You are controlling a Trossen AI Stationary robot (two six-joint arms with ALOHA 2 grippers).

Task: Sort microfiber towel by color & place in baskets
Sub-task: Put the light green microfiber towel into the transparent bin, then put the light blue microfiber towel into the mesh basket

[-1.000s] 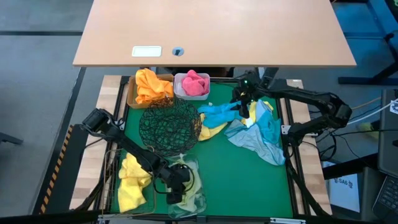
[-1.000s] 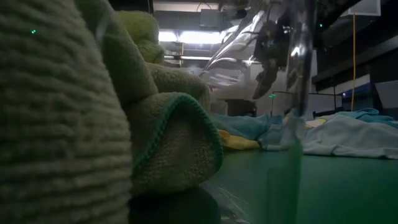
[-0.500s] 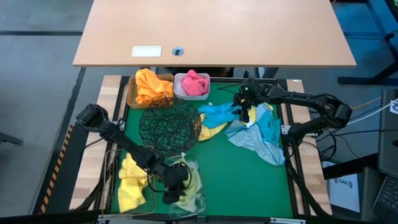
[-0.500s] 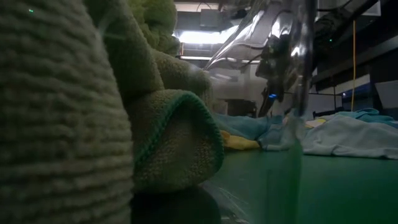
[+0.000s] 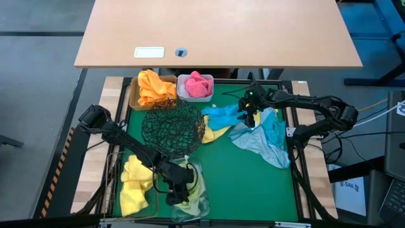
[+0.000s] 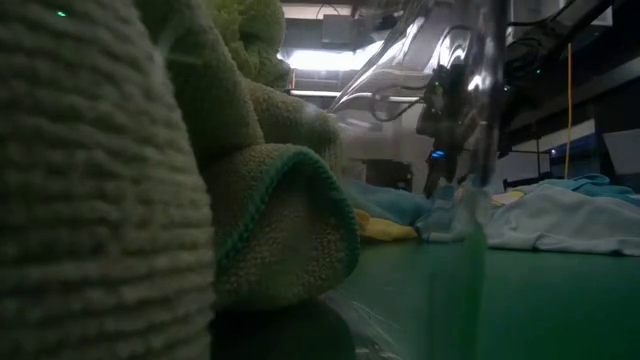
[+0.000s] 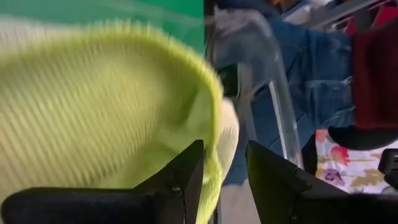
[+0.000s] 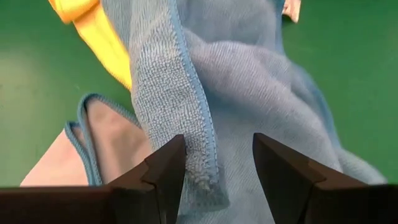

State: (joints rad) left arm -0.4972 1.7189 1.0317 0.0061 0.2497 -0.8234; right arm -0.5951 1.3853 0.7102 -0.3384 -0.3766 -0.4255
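Note:
Pale olive-green towels (image 6: 270, 230) lie heaped in the clear tub (image 5: 201, 197) at the table's near edge. My left gripper (image 5: 179, 190) hovers over that tub, open. The top olive towel (image 7: 106, 106) lies right in front of its fingers (image 7: 186, 180). My right gripper (image 5: 251, 117) stands open over the pile of blue towels (image 5: 262, 142) at the right. Its fingers are on either side of a hemmed blue fold (image 8: 199, 149). A yellow towel (image 5: 215, 133) lies partly under the blue ones. My left gripper reaches slanting down into the clear tub. Olive cloth shows in the gap between its fingers, but whether they touch it I cannot tell. My right gripper comes slanting down astride the blue fold. Whether its fingertips (image 8: 168, 168) touch the cloth I cannot tell.
At the far left a tan box (image 5: 135, 96) holds orange towels, and a white tub (image 5: 182, 95) holds pink ones. A black wire-mesh bowl (image 5: 172, 130) stands mid-table. Yellow towels (image 5: 133, 183) lie in a wire basket at the near left. Bare green mat (image 5: 247, 183) lies at the near right.
My right gripper has come down toward the blue towels, still open. My left gripper has risen a little over the clear tub and tipped nearer to level. The top of the olive heap stands a little higher than before.

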